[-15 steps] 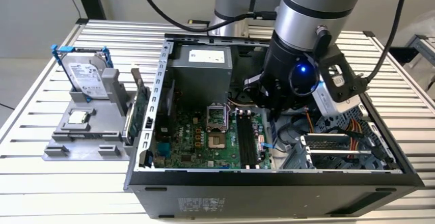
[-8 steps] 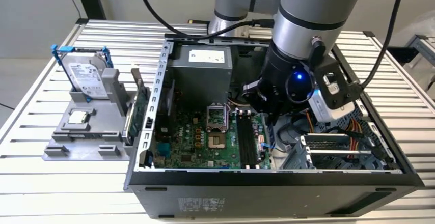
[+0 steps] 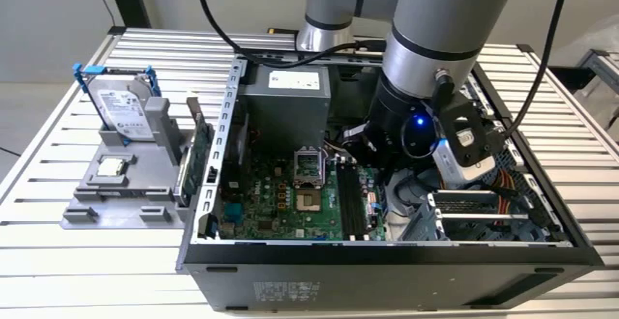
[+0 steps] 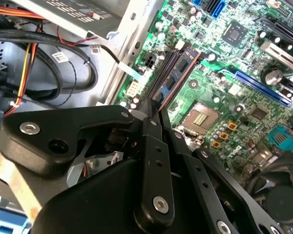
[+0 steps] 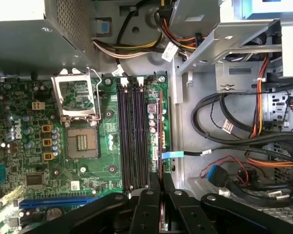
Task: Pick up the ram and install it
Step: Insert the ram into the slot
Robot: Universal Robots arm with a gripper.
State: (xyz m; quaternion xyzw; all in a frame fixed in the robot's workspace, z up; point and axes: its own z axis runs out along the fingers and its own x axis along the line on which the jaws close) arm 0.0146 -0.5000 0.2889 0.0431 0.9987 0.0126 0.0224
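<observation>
The gripper (image 5: 160, 187) is down inside the open computer case (image 3: 387, 250), its fingers (image 4: 151, 124) drawn narrow on the middle of the ram (image 5: 159, 141), a thin blue stick held on edge above the board on the case wall side of the slots and sticking out on both sides of the fingertips. Just beside it lie the empty black slots (image 5: 132, 136), then the processor socket (image 5: 81, 141). On its other side a flat blue cable (image 5: 178, 154) and loose wire bundles (image 5: 229, 126) crowd close.

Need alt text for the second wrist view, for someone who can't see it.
The hand holds the ram, a thin blue stick, edge-on at the black memory slots on the green motherboard. The empty processor socket lies beside them, and bundled cables run along the metal case wall.
</observation>
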